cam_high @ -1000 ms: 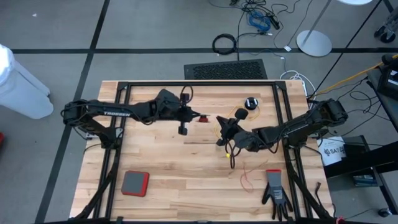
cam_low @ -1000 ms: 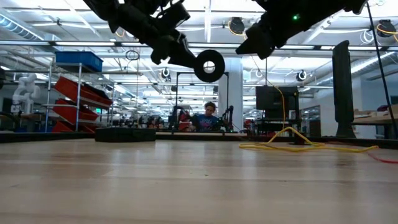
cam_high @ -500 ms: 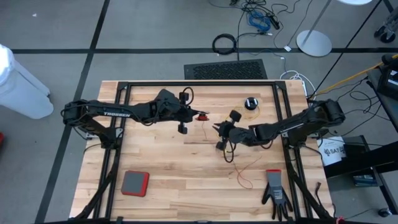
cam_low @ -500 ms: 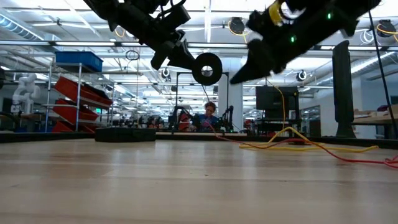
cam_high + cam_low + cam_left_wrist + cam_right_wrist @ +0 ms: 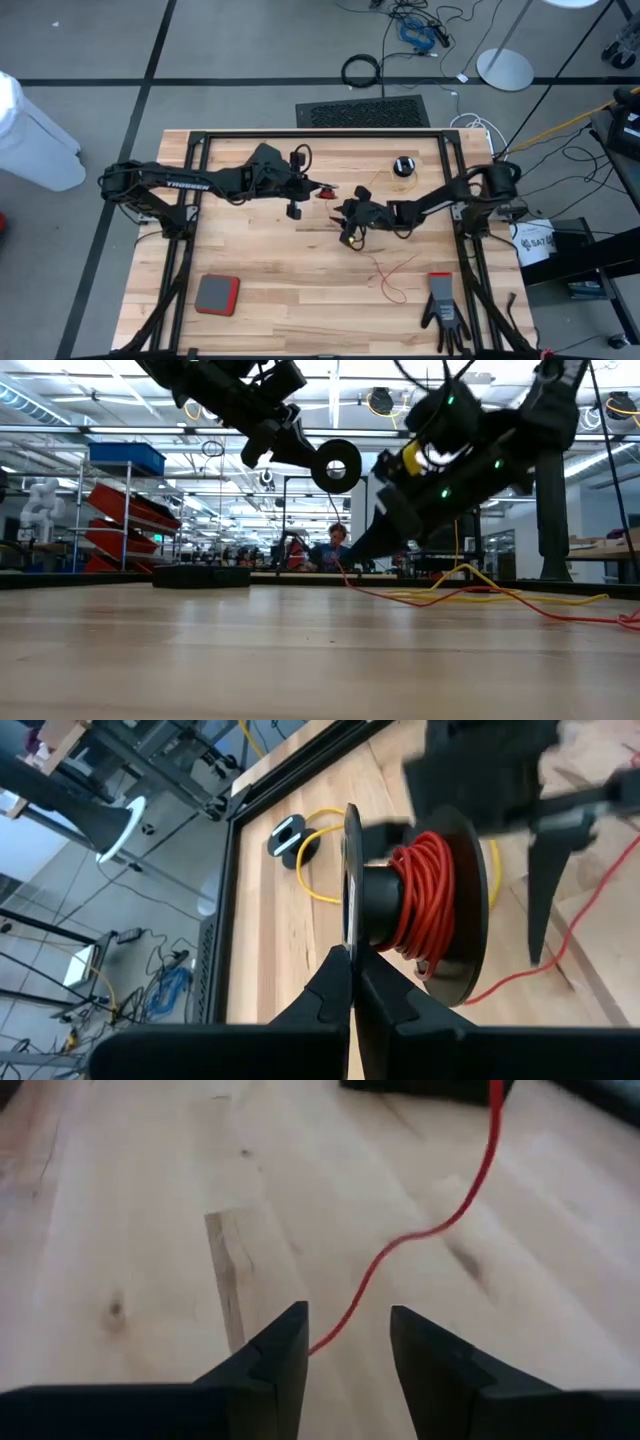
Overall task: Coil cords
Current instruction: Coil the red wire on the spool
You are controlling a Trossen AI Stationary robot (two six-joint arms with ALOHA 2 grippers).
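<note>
Just beside the reel, on its right-hand side, my right gripper [image 5: 346, 222] hangs low over the table [image 5: 270, 270] with its two fingers [image 5: 275, 1355] spread apart and nothing pinched. Between those fingers, a little below them, runs the red cord [image 5: 420, 1235], loose on the wood and not touched by either finger. From there the cord's long axis leads two ways: up toward the reel, and away across the boards to a slack tail [image 5: 395, 275] lying nearer my right arm's base than the reel is.

The reel [image 5: 415, 905], a small black spool partly wound with red cord, is held off the table by my left gripper [image 5: 352, 970], whose fingers are pressed tight on one of its black flanges. Of my two hands, the right is plainly the nearer to the loose cord.

Beyond the reel, well apart toward the table's far right corner, the second reel [image 5: 403, 165] rests with its yellow cord [image 5: 380, 182] trailing from it.
</note>
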